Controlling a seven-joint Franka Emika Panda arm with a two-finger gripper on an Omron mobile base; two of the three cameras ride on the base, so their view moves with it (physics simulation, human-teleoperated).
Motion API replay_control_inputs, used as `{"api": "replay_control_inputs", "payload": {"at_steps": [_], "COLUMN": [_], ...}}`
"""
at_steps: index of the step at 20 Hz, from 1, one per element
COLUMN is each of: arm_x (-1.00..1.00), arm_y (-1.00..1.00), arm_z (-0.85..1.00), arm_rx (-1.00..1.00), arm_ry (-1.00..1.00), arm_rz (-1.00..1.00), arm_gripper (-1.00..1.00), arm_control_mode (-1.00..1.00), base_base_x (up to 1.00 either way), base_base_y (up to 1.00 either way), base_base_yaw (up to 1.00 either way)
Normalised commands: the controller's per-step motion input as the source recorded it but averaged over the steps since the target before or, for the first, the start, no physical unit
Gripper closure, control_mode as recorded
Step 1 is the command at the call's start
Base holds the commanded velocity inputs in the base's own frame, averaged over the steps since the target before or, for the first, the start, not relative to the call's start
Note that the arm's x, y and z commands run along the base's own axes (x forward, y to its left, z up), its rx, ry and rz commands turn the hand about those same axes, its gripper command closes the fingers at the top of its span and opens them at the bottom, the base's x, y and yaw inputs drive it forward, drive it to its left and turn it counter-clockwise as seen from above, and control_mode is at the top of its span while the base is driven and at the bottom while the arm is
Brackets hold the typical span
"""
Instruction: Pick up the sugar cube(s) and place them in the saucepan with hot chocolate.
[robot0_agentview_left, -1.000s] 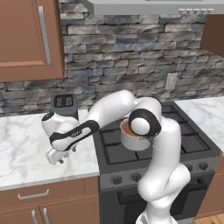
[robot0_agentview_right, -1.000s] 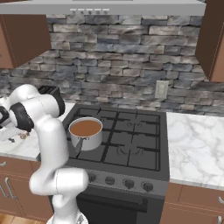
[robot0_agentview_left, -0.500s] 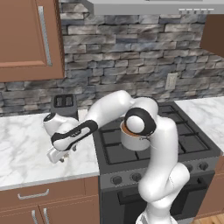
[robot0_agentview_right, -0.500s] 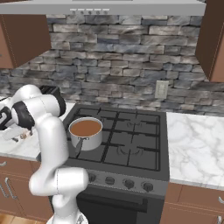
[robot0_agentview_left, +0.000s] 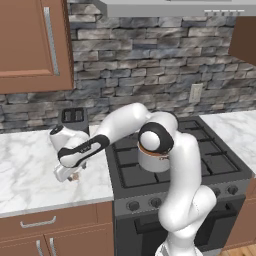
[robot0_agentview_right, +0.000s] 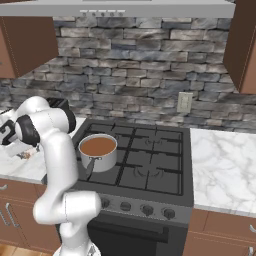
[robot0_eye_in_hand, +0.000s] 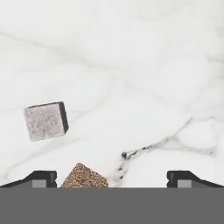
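Observation:
In the hand view the brownish-orange sugar cube (robot0_eye_in_hand: 84, 176) lies on the white marble at the bottom edge, between my open gripper (robot0_eye_in_hand: 111, 180) and nearer its left fingertip (robot0_eye_in_hand: 38, 178). The pale grey sugar cube (robot0_eye_in_hand: 46, 121) sits apart, further ahead and to the left. In the left base view the gripper (robot0_agentview_left: 69, 176) hangs low over the counter left of the stove, with the brown cube (robot0_agentview_left: 75, 176) at its tip. The steel saucepan (robot0_agentview_right: 98, 150) with brown liquid stands on the stove's front left burner; my elbow partly hides the saucepan (robot0_agentview_left: 151, 159) in the left base view.
A black two-slot toaster (robot0_agentview_left: 74, 117) stands against the stone wall behind the hand. The black gas stove (robot0_agentview_right: 150, 165) lies to the right of the marble counter (robot0_agentview_left: 30, 170). A wooden cabinet (robot0_agentview_left: 30, 45) hangs above the counter, and a range hood is over the stove.
The hand has shifted only slightly above the counter. The cubes and the saucepan have not moved.

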Motion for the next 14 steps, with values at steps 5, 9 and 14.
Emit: {"api": "replay_control_inputs", "payload": {"at_steps": [5,9,14], "arm_x": [0.02,-0.08,-0.09], "arm_y": [0.02,0.00,0.00], "arm_z": [-0.06,-0.15,-0.16], "arm_rx": [0.00,0.00,0.00], "arm_ry": [0.00,0.00,0.00], "arm_rz": [0.00,0.00,0.00], "arm_gripper": [-1.00,-1.00,-1.00], "arm_control_mode": [-1.00,-1.00,-1.00], "base_base_x": [0.00,0.00,0.00], "base_base_y": [0.00,0.00,0.00], "base_base_yaw": [0.00,0.00,0.00]}}
